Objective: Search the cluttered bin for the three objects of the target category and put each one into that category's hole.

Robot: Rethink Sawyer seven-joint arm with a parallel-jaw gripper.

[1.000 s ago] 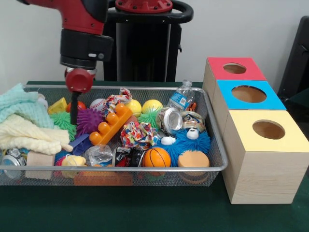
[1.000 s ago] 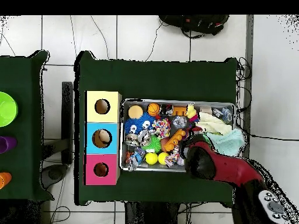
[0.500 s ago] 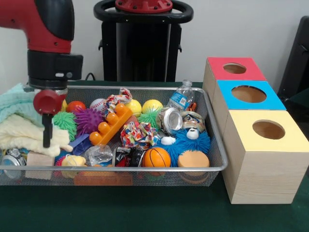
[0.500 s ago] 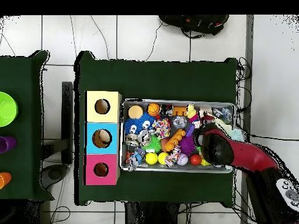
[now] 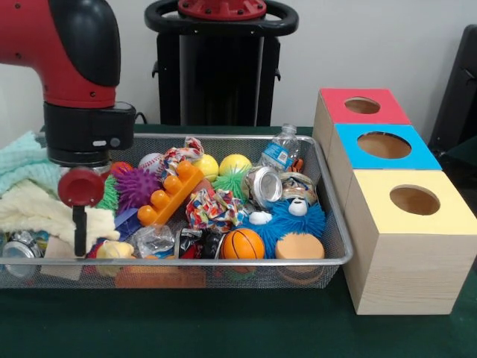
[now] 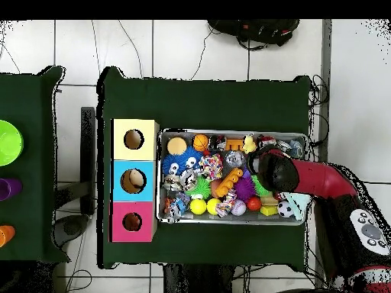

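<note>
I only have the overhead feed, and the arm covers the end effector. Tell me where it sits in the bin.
Observer: In the front view the end effector hangs low over the pale yellow cloth, at the end of the bin farthest from the boxes.
Operator: Now give me the water bottle's pose.
Observer: The water bottle is tilted, cap up, at the bin's far wall near the red-topped box.

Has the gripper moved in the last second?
Yes. The gripper has come toward the bin's near rim in the front view, away from the far rim, and sits lower.
</note>
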